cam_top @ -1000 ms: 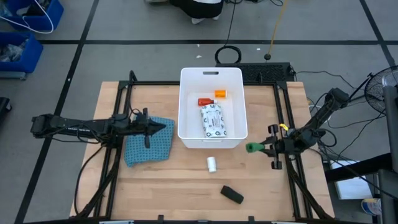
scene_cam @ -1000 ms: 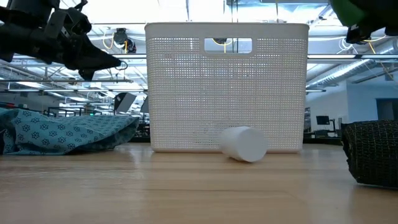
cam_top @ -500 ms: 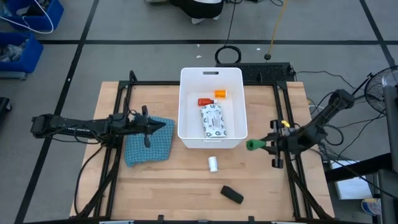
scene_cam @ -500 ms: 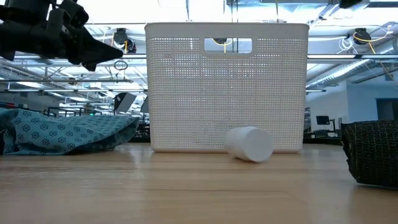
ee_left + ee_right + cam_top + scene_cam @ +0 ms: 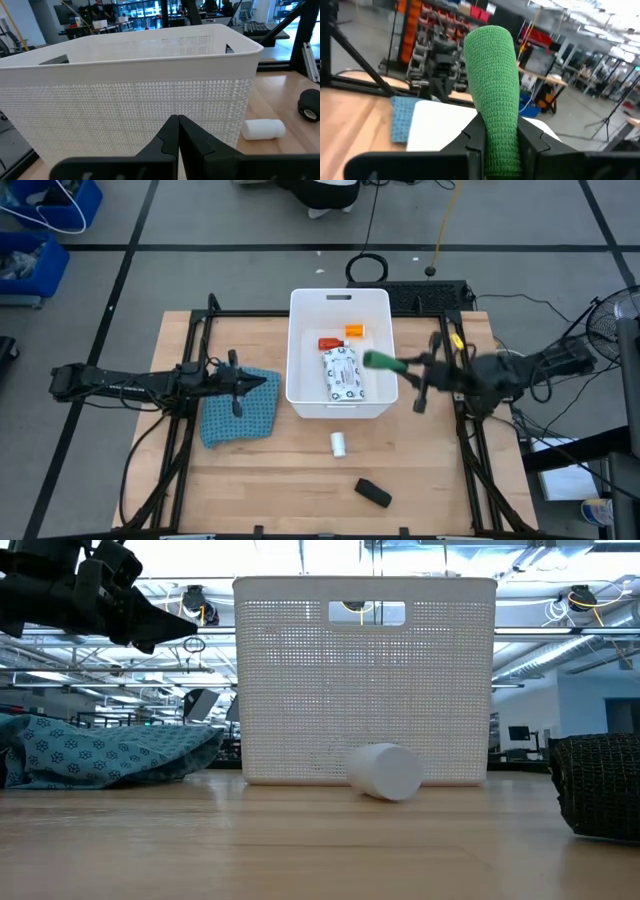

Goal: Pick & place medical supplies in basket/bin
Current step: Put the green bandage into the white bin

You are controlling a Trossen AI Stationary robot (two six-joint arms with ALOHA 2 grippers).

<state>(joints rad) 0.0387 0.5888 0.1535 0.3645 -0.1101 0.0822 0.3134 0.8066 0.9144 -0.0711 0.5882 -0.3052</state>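
Green block [image 5: 380,361] clamped in right tool [image 5: 402,366], above bin [image 5: 294,350].

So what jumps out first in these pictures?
The bright green block, clamped in the right end effector, hangs over the right rim of the tall white bin. A white bottle and a black block lie on the table in front of the bin.

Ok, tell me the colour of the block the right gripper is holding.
Green block, with a woven texture; the right wrist view shows it best, clamped in the right gripper.
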